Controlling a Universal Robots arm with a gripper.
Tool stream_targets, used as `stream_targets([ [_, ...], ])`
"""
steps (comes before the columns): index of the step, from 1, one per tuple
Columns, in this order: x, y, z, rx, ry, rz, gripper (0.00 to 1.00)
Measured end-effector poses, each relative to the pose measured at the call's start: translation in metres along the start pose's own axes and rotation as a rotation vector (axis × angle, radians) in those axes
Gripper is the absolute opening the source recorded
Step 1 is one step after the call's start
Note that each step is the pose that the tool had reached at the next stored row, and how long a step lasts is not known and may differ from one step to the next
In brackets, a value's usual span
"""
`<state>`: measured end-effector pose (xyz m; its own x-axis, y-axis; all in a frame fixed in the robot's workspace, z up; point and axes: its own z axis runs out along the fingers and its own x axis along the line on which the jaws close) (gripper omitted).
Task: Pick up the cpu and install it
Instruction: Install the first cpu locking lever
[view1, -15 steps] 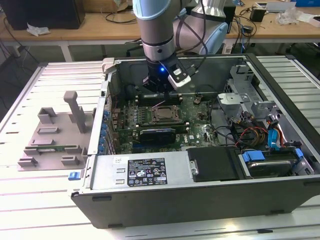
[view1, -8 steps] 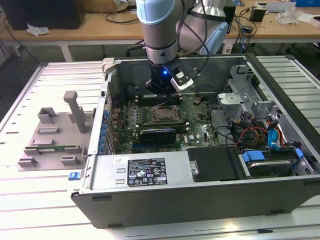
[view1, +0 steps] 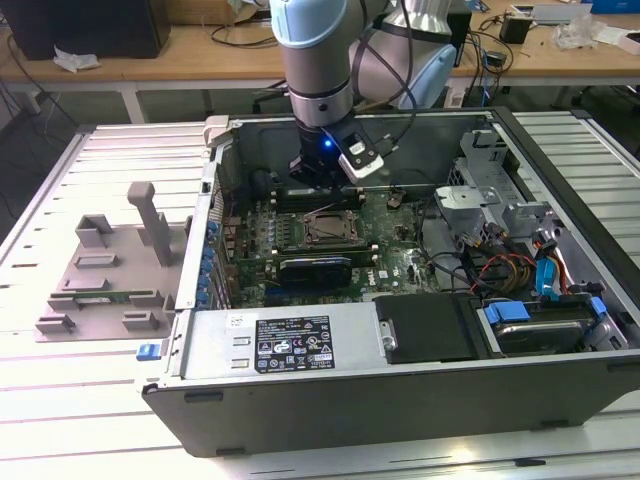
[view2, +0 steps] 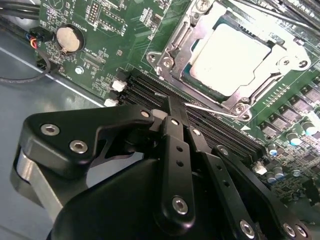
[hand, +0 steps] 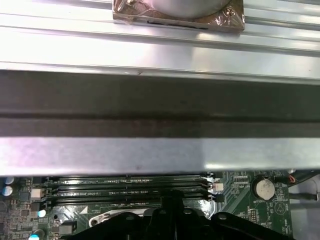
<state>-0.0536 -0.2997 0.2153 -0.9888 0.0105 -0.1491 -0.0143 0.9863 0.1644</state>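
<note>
Ribbed pale metal tabletop (view1: 60, 400) carries an open computer case (view1: 400, 400), and behind it runs a wooden workbench (view1: 180, 50) strewn with cables.

Inside the case, the gripper (view2: 172, 107) hangs low over the green motherboard (view2: 130, 30), its black jointed fingers (view2: 175, 145) brought together with no gap showing at the tips and nothing held between them. The tips sit just above the rows of black memory slots (view2: 210, 127), beside the processor socket. In the second wrist view the cpu (view2: 232, 57) lies flat in the socket frame (view2: 175, 50), its dull silver top smooth and square with rounded corners, a thin darker rim around it; the bright steel frame with its screws surrounds it on all sides. A round coin battery (view2: 68, 38) sits on the board well apart from the socket.

In the first wrist view the same memory slots (hand: 125, 187) run in parallel black strips under a wide brushed-metal case wall (hand: 150, 155).

From the exterior view, the arm (view1: 315, 60) comes straight down into the case, a glossy pale-blue and grey cylinder ending in a black wrist with a small blue light. A black drive cover (view1: 430, 325) and bundled coloured wires (view1: 500, 270) fill the case toward the exterior view's right. On the exterior view's left a grey plastic fixture (view1: 110, 270) with upright blocks rests on the table.
</note>
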Motion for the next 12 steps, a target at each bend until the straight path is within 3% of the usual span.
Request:
stream_targets([
  [8, 0.0061, -0.0011, 0.006, 0.0052, -0.0074, 0.005, 0.11],
  [10, 0.0063, -0.0013, 0.0072, 0.0087, -0.0084, 0.01, 0.11],
  [12, 0.0066, -0.0016, 0.0089, 0.0187, -0.0144, 0.048, 0.11],
])
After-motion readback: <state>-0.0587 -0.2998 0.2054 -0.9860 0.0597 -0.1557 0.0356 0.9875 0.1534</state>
